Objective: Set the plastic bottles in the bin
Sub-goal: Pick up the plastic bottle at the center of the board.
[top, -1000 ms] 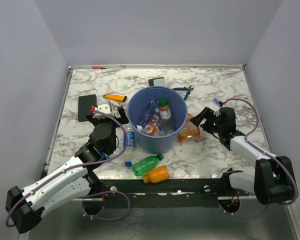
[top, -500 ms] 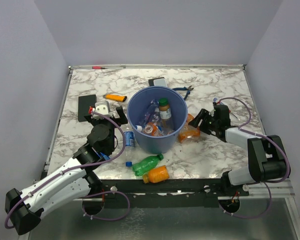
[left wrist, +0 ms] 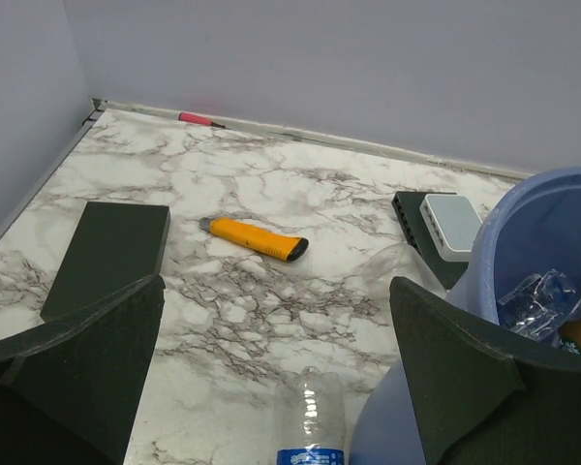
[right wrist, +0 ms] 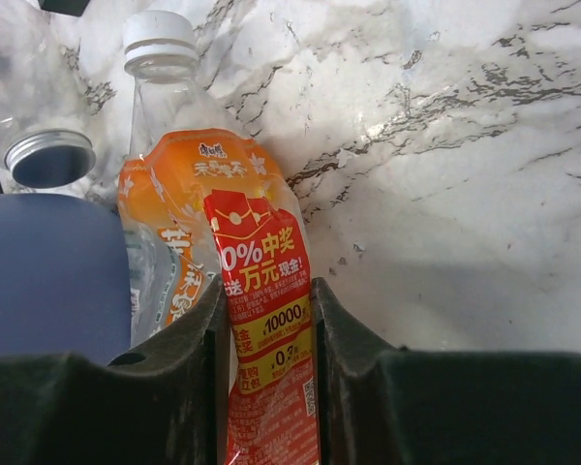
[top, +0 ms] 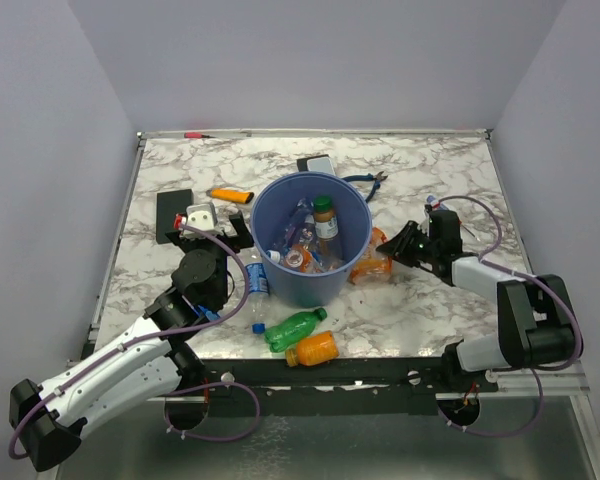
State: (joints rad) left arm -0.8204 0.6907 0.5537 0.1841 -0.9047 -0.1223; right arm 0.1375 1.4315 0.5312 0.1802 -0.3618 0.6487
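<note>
At the right flank of the blue bin, on the marble counter, my right fingers are clamped on an orange-labelled bottle (white cap pointing away from me). My left fingers stand wide apart over a clear bottle lying left of the bin; a brown bottle stands inside.
</note>
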